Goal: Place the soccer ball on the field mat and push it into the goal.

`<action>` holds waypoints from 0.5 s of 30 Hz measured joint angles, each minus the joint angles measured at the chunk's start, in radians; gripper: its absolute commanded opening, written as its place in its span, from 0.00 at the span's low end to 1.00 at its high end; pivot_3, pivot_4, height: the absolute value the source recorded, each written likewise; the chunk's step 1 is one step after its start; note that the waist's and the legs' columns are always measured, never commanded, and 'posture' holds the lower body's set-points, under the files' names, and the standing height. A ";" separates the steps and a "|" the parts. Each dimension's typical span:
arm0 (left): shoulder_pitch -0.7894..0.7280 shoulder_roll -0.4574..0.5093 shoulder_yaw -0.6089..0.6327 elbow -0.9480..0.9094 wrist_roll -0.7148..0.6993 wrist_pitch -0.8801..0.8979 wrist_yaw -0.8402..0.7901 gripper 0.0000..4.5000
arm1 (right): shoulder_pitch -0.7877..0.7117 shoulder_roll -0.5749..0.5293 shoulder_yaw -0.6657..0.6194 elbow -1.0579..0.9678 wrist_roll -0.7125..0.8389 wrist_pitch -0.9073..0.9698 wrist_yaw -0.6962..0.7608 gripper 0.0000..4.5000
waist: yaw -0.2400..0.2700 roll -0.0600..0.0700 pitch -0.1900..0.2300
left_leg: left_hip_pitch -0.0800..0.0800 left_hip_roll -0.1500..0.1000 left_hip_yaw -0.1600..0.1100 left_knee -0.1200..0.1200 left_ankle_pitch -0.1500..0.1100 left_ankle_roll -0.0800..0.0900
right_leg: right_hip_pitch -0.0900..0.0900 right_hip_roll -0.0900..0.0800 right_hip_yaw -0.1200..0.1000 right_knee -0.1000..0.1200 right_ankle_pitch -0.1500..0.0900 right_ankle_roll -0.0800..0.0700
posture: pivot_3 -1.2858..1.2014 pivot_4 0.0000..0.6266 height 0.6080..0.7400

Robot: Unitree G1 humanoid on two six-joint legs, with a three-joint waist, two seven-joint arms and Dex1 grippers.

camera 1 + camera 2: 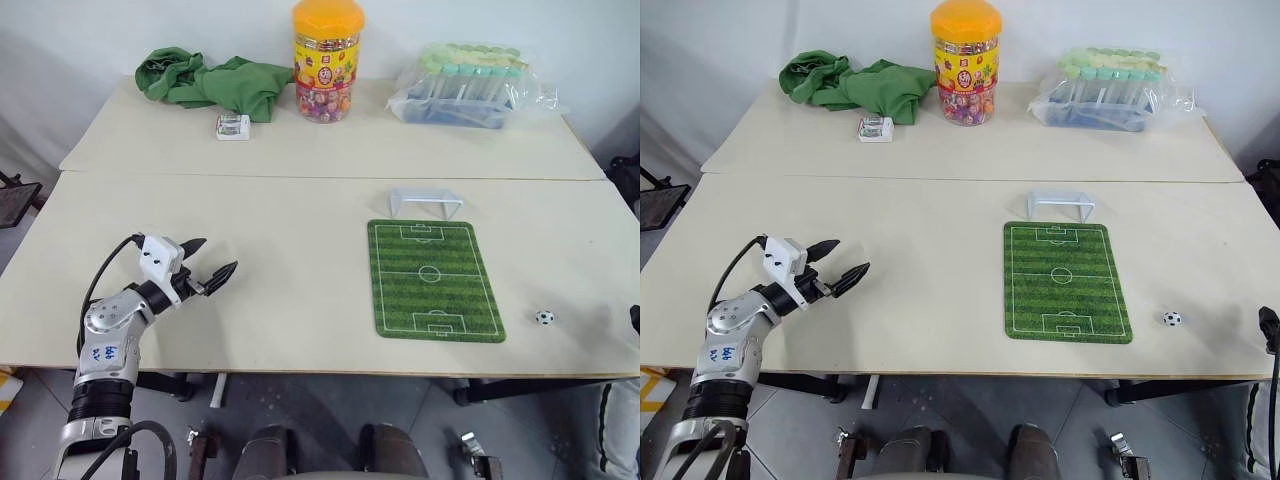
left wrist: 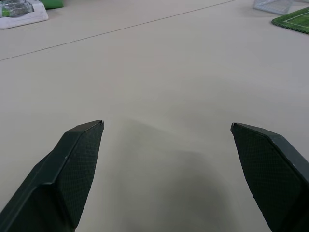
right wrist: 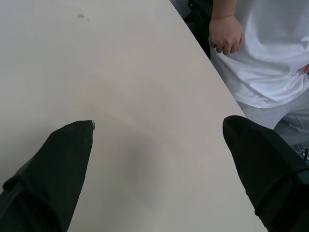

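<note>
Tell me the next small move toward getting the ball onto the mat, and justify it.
Probably bring the open right gripper over to the soccer ball. The ball lies on the bare table, just off the field mat on its right, nearer that arm; the left gripper hovers far across the table.

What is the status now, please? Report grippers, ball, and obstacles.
Left gripper open, empty, over bare table. Right gripper open, empty. Soccer ball on table right of field mat, not on it. Goal at mat's far end, path unobstructed.
</note>
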 measured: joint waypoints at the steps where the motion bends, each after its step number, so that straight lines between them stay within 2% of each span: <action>1: -0.002 0.000 0.000 0.000 0.001 0.006 0.001 1.00 | 0.000 0.000 0.000 0.000 0.000 0.000 0.000 1.00 | 0.000 0.000 0.000 | 0.000 0.000 0.000 0.000 0.000 0.000 | 0.000 0.000 0.000 0.000 0.000 0.000 | 0.52 0.24 1.00; 10: -0.013 -0.022 0.003 -0.008 -0.003 0.043 0.052 1.00 | 0.025 0.000 -0.006 -0.084 0.020 0.039 0.007 1.00 | 0.000 0.000 0.000 | 0.000 0.000 0.000 0.000 0.000 0.000 | 0.000 0.000 0.000 0.000 0.000 0.000 | 0.52 0.24 1.00; 15: -0.038 -0.022 -0.034 -0.030 -0.031 0.071 -0.062 1.00 | 0.054 -0.001 0.005 -0.285 0.050 0.121 0.068 1.00 | 0.001 0.000 0.000 | 0.000 0.000 0.000 0.000 0.000 0.000 | 0.000 0.000 0.000 0.000 0.000 0.000 | 0.52 0.24 1.00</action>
